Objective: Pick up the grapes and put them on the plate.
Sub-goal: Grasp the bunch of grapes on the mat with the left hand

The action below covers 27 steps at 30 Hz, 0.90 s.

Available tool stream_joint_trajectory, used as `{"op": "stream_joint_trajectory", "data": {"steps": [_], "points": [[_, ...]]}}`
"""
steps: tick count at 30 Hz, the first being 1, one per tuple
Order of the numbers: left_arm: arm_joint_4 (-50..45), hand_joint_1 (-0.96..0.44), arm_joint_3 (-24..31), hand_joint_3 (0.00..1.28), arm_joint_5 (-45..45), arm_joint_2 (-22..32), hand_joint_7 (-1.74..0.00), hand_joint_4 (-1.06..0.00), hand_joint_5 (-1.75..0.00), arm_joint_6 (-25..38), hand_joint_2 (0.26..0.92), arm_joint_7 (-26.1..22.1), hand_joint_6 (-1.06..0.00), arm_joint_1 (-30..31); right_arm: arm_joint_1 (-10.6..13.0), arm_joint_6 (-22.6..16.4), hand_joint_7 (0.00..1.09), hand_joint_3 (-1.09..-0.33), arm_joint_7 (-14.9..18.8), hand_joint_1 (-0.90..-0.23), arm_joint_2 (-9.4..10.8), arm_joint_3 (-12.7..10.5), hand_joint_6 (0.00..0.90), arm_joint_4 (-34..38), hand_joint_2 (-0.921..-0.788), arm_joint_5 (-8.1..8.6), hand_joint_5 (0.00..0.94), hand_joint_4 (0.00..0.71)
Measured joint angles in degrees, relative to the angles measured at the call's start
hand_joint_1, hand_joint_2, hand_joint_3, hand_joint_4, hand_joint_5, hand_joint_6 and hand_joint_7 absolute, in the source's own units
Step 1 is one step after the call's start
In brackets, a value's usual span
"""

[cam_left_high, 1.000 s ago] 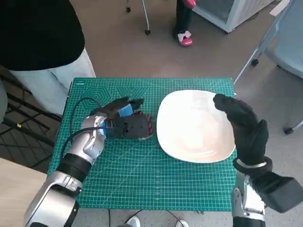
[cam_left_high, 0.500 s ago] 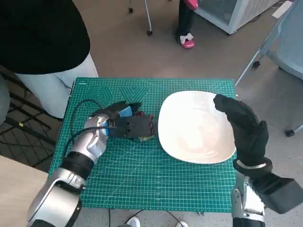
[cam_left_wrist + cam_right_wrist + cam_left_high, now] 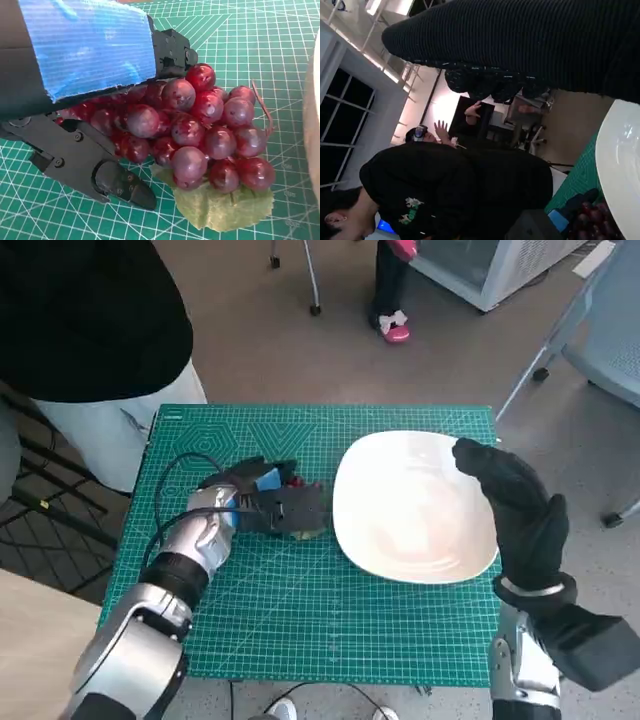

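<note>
Green cutting mat covers the tabletop in the head view, with the white plate on its right half. The grapes lie just left of the plate's rim, mostly hidden under the left robot hand, which sits right over the bunch with its fingers reaching toward the plate. The right robot hand is held up in the air beside the plate's right edge, holding nothing. A person in a black top stands at the far left corner.

Left wrist view is the good one: dark red grapes in a tight bunch with a green leaf under them, lying on the mat. One black finger runs along one side and another part of the hand is on the other, but the hand is still open around the bunch, which isn't lifted yet.

Right wrist view mostly shows glove, the person, and a sliver of plate with grapes beside it.

My guess: the bunch is light and lumpy, with glossy, slippery berries. They could roll or pop loose if squeezed at the tips, so cradle the bunch around its thick middle.
</note>
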Motion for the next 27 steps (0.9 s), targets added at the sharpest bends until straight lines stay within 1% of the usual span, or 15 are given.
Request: {"op": "stream_joint_trajectory", "data": {"steps": [8,10,13,14,16,17,18,19,20,21,23,25,27], "points": [[1.8,-0.28,-0.9,0.0,0.0,-0.1,-0.02,0.0,0.0,-1.5,0.727,0.0,-0.18,-0.9,0.0,0.4,0.17,-0.8,0.0,-0.63,-0.1,0.2,0.136,-0.4,-0.921,0.0,0.0,0.379],[2.0,-0.25,-1.0,0.0,0.0,-0.1,-0.02,0.0,0.0,-1.6,0.726,0.0,-0.2,-1.0,0.0,0.5,0.17,-0.801,0.0,-0.629,-0.2,0.2,0.135,-0.5,-0.921,0.01,0.0,0.379],[2.1,-0.16,-0.9,0.0,-0.3,-0.1,-0.03,0.0,0.0,-1.8,0.725,0.1,-0.22,-1.0,0.0,0.6,0.17,-0.801,0.0,-0.628,-0.3,0.2,0.135,-0.6,-0.921,0.02,0.0,0.378],[2.2,-0.11,-0.9,0.0,-0.4,-0.1,-0.03,-0.02,0.0,-1.8,0.731,0.2,-0.24,-1.0,0.0,0.7,0.17,-0.802,0.0,-0.628,-0.3,0.2,0.134,-0.6,-0.921,0.02,0.0,0.378],[2.3,0.0,-0.8,0.02,-0.5,-0.1,-0.04,-0.1,-0.01,-1.9,0.761,0.7,-0.3,-1.0,0.0,0.8,0.17,-0.802,0.0,-0.627,-0.4,0.2,0.134,-0.7,-0.921,0.02,0.0,0.378],[2.3,0.06,-0.7,0.03,-0.6,-0.1,-0.03,-0.17,-0.08,-2.0,0.787,1.1,-0.35,-1.0,0.0,0.9,0.17,-0.802,0.0,-0.627,-0.4,0.2,0.134,-0.7,-0.921,0.02,0.0,0.378],[2.3,0.11,-0.7,0.04,-0.6,-0.1,-0.03,-0.25,-0.2,-2.1,0.815,1.5,-0.39,-1.0,0.0,0.9,0.17,-0.801,0.0,-0.627,-0.5,0.2,0.134,-0.8,-0.921,0.02,0.0,0.378],[2.3,0.14,-0.7,0.05,-0.5,-0.1,-0.02,-0.3,-0.37,-2.3,0.838,1.9,-0.43,-1.0,0.0,0.9,0.17,-0.801,0.0,-0.627,-0.5,0.2,0.134,-0.8,-0.921,0.02,0.0,0.378],[2.3,0.18,-0.8,0.09,-0.5,-0.1,-0.02,-0.34,-0.61,-2.5,0.863,2.5,-0.47,-1.0,0.0,1.0,0.17,-0.801,0.0,-0.627,-0.5,0.2,0.134,-0.9,-0.921,0.02,0.0,0.378],[2.3,0.22,-0.9,0.13,-0.3,-0.1,-0.02,-0.36,-0.83,-2.6,0.878,3.2,-0.5,-1.0,0.0,1.0,0.17,-0.802,0.0,-0.627,-0.6,0.2,0.134,-1.0,-0.921,0.03,0.0,0.378],[2.3,0.29,-1.3,0.23,0.1,-0.1,-0.02,-0.37,-1.19,-2.9,0.9,4.7,-0.55,-1.0,0.0,1.0,0.17,-0.802,0.0,-0.627,-0.6,0.2,0.134,-1.0,-0.921,0.04,0.0,0.378],[2.3,0.32,-1.6,0.29,0.5,-0.1,-0.02,-0.38,-1.39,-3.0,0.911,5.8,-0.58,-1.0,0.0,1.0,0.17,-0.802,0.0,-0.627,-0.6,0.2,0.133,-1.1,-0.921,0.06,0.0,0.378],[2.4,0.34,-1.9,0.32,0.9,-0.1,-0.02,-0.38,-1.48,-3.1,0.916,6.4,-0.59,-1.0,0.0,1.0,0.17,-0.802,0.0,-0.627,-0.6,0.2,0.133,-1.1,-0.921,0.07,0.0,0.378]]}}
